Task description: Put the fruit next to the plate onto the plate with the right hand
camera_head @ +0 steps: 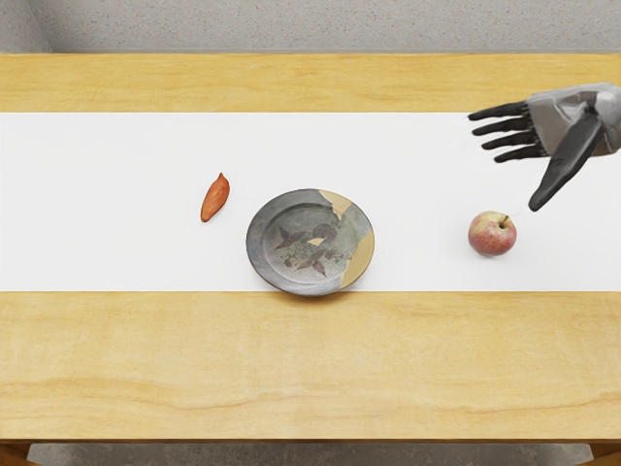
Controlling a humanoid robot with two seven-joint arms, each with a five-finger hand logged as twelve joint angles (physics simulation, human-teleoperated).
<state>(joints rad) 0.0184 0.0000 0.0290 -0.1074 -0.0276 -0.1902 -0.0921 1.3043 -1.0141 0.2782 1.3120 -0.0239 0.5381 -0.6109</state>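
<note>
A red and yellow apple (492, 234) sits on the white table runner, well to the right of the plate. The grey plate (267, 254) with a dark bird pattern and a tan patch lies in the middle of the runner with nothing on it. My right hand (532, 148) hovers above and to the right of the apple. Its fingers are spread, pointing left, and its thumb hangs down; it holds nothing and is clear of the apple. An orange sweet potato (214, 197) lies left of the plate.
The white runner (116, 194) crosses a wooden table (291, 369) from edge to edge. Bare wood shows in front of and behind the runner. A grey wall runs along the back.
</note>
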